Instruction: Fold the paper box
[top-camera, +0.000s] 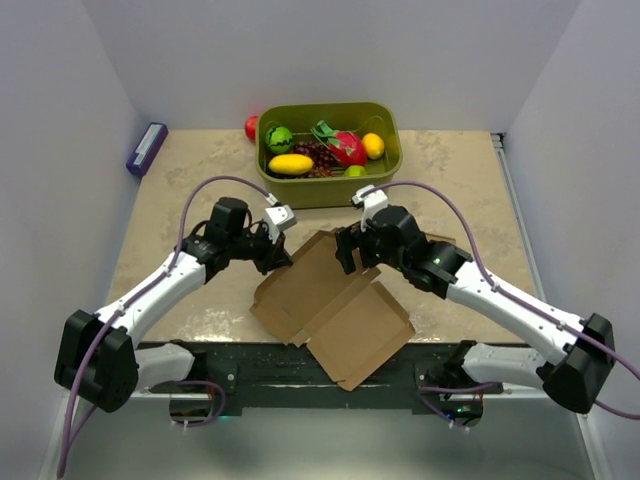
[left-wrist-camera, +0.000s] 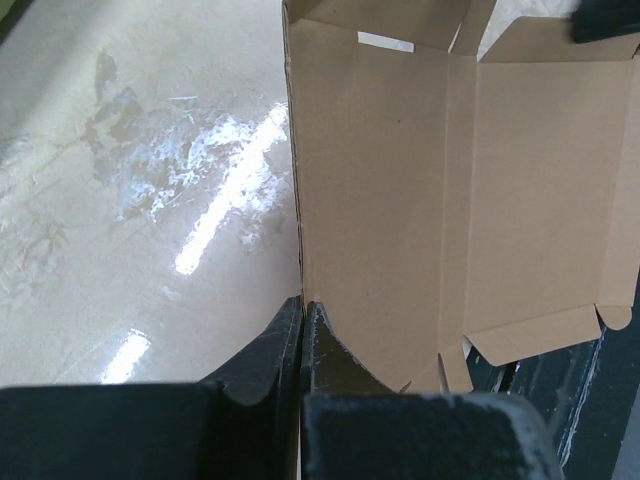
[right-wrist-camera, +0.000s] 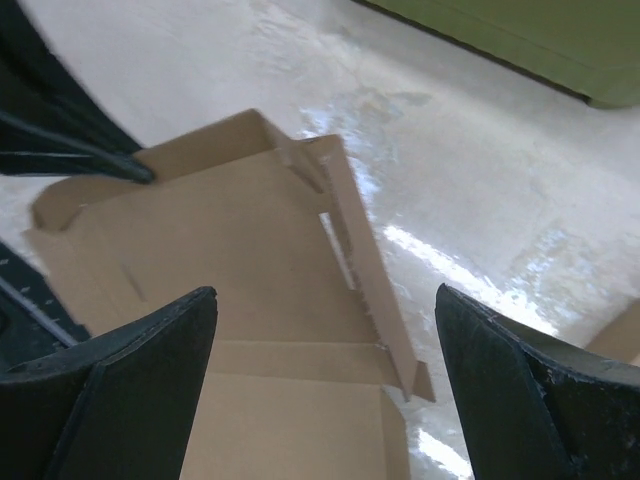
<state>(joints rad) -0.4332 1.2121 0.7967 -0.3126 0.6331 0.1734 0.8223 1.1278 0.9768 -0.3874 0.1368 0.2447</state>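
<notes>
No readable text, labels or numbers; paper box (top-camera: 332, 302) plain, unprinted.

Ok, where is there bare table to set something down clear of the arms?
Free: the table between the purple box and the green bin, and right of the bin to the far right corner. Crowded: the middle, where the paper box and both arms meet.

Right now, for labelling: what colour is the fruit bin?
The rectangular plastic bin is olive green; top view.
</notes>
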